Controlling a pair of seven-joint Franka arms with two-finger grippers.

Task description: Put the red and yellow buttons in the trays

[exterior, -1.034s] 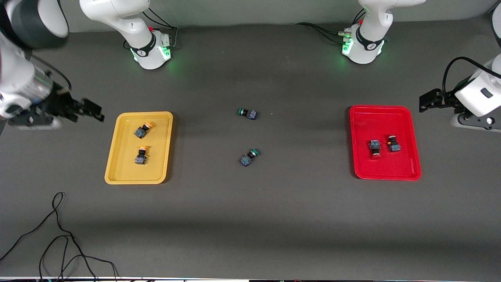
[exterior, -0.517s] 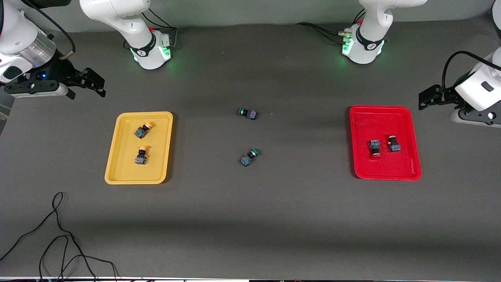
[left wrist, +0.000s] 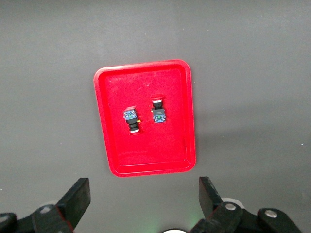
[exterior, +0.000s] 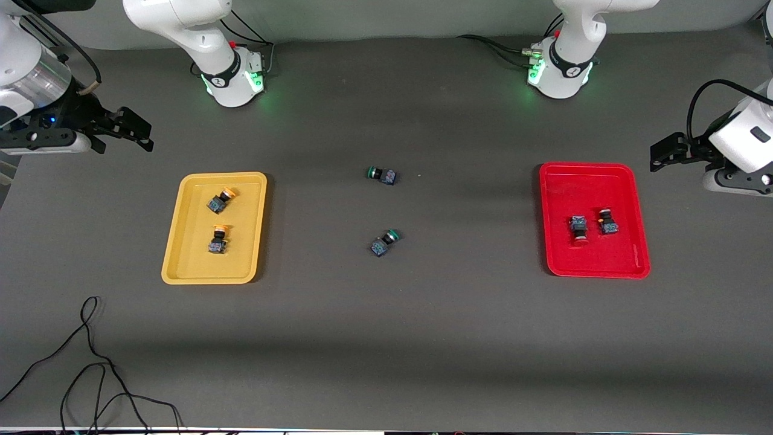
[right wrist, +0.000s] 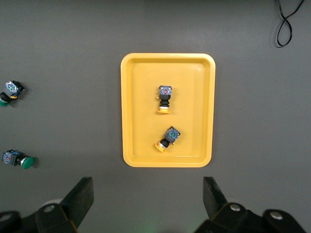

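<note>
Task looks done: both yellow buttons lie in the yellow tray twd the right arm's end of the bench, both red buttons side by side, not touching, in the red tray twd the left arm's end. Nothing left but 2 green buttons mid-bench, not part of the job. Buttons: small dark blocks w/ round caps, on their sides. Right hand wide open, empty, over the bench's end edge; left hand wide open, empty, over its end.

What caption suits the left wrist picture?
Open left tool hangs over the table beside the red tray, which holds two red buttons.
</note>
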